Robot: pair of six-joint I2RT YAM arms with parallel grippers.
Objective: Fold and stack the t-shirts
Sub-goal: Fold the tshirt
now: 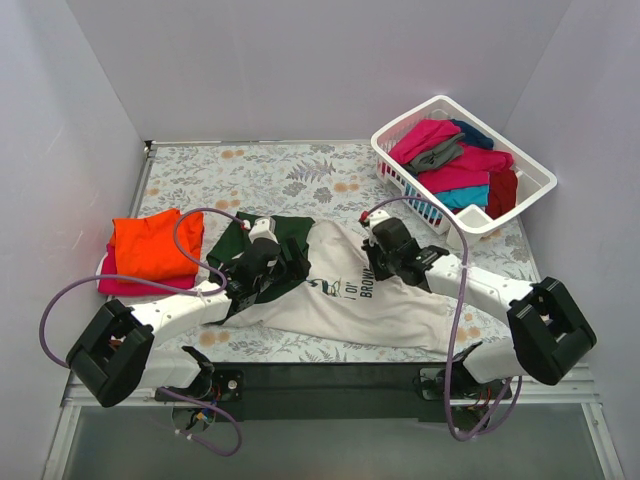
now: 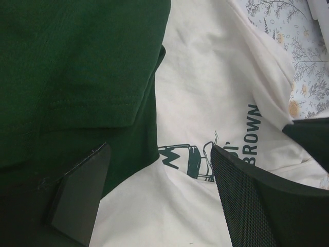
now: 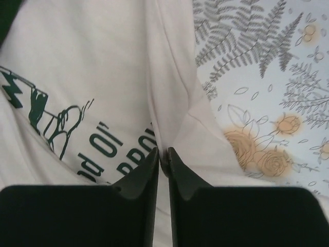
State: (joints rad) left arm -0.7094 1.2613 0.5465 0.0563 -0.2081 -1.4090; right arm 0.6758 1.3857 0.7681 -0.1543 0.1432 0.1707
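Observation:
A cream-white t-shirt [image 1: 370,305] with dark green sleeves [image 1: 232,245] and a dark printed design lies spread across the middle of the table. My left gripper [image 1: 288,264] hovers open over it. In the left wrist view its fingers straddle the edge where the green sleeve [image 2: 77,67] meets the white body [image 2: 216,77], with nothing between them [image 2: 160,149]. My right gripper [image 1: 377,262] is shut on a raised ridge of the white cloth [image 3: 165,103] near the shirt's right edge, the tips [image 3: 163,154] pinching the fold. A folded orange t-shirt [image 1: 150,245] rests on a magenta one [image 1: 118,285] at the left.
A white slatted basket [image 1: 532,172] stands at the back right with several crumpled shirts: magenta [image 1: 425,138], grey [image 1: 438,155], teal [image 1: 462,196], dark red [image 1: 503,190], navy [image 1: 470,130]. The grey floral table cover [image 1: 280,175] shows behind the shirt and beside the pinched fold [image 3: 267,67].

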